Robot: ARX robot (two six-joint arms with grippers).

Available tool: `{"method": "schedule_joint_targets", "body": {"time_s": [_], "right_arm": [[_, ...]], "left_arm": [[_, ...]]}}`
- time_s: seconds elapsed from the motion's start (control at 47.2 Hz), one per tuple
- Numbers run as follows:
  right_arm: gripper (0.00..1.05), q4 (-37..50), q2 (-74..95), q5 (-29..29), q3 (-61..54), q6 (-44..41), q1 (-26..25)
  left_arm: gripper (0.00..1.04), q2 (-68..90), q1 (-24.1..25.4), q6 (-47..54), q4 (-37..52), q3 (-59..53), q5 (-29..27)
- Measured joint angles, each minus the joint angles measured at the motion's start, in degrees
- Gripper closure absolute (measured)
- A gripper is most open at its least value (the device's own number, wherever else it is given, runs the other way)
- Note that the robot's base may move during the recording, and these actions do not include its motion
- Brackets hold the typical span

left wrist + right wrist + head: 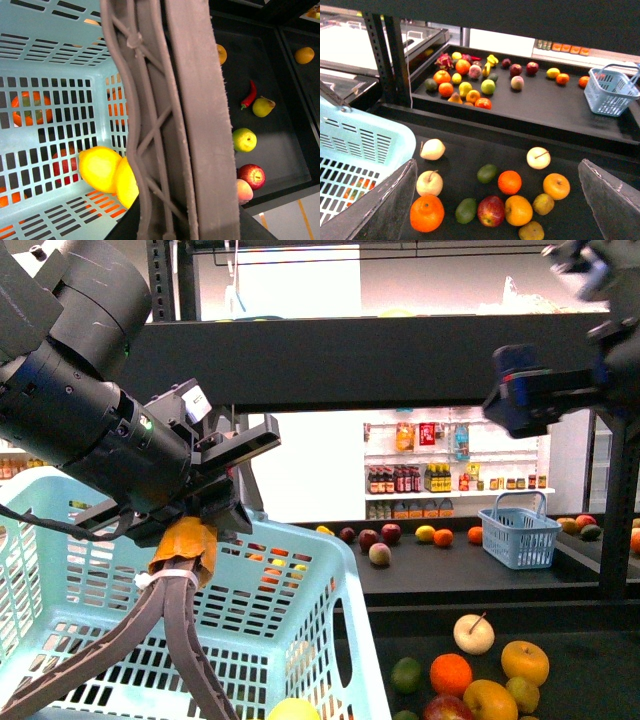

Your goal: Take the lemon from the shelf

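The lemon point(456, 78) lies on the shelf point(560, 105) ahead of the right jaws, spread wide and empty; the left jaws clamp the basket handle point(200, 125).

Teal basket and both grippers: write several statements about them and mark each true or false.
1. The left gripper is shut on the gray handle of the teal basket. True.
2. The teal basket is empty. False: two lemons lie in it.
3. The right gripper holds an orange. False: its jaws stand open with nothing between them, above the loose fruit.
4. A small blue basket stands on the shelf. True.
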Motion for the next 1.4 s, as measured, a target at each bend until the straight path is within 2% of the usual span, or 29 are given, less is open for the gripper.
{"method": "schedule_joint_targets", "body": {"time_s": [0.296, 0.317, 0.466, 0.529, 0.571, 0.72, 1.016, 1.058, 1.397], "right_arm": [[0.08, 7.0, -19.4, 1.4, -22.6, 3.1, -3.5], [0.08, 6.8, -29.2, 4.6, -31.3, 4.5, -3.4], [0.09, 1.3, -44.9, 10.6, -40.2, 7.1, -1.4], [0.18, -2.9, -50.4, 5.3, -42.8, 7.0, -3.8], [0.23, -4.5, -53.3, 3.9, -44.7, 7.0, -4.9], [0.50, -6.4, -65.1, 2.9, -53.4, 7.0, -6.0], [0.99, -5.3, -69.8, 3.0, -59.9, 7.0, -6.1], [1.03, -5.3, -70.2, 3.0, -60.2, 6.8, -6.1], [1.02, -5.6, -74.7, 3.0, -63.8, 7.0, -6.1]], "left_arm": [[0.89, 0.0, 0.0, 0.0, 0.0, 0.0, -0.1], [0.89, 0.0, 0.0, 0.0, 0.0, 0.0, -0.1], [0.89, 0.0, 0.0, 0.0, 0.0, 0.0, 0.0], [0.89, 0.0, 0.0, 0.0, 0.0, 0.0, 0.0], [0.89, 0.0, 0.0, 0.0, 0.0, 0.0, 0.0], [0.89, 0.0, 0.0, 0.0, 0.0, 0.0, -0.1], [0.89, 0.1, 0.1, 0.0, 0.0, 0.0, 0.0], [0.89, 0.1, 0.1, 0.0, 0.0, 0.0, 0.0], [0.89, 0.2, 0.1, 0.0, 0.0, 0.0, -0.1]]}}
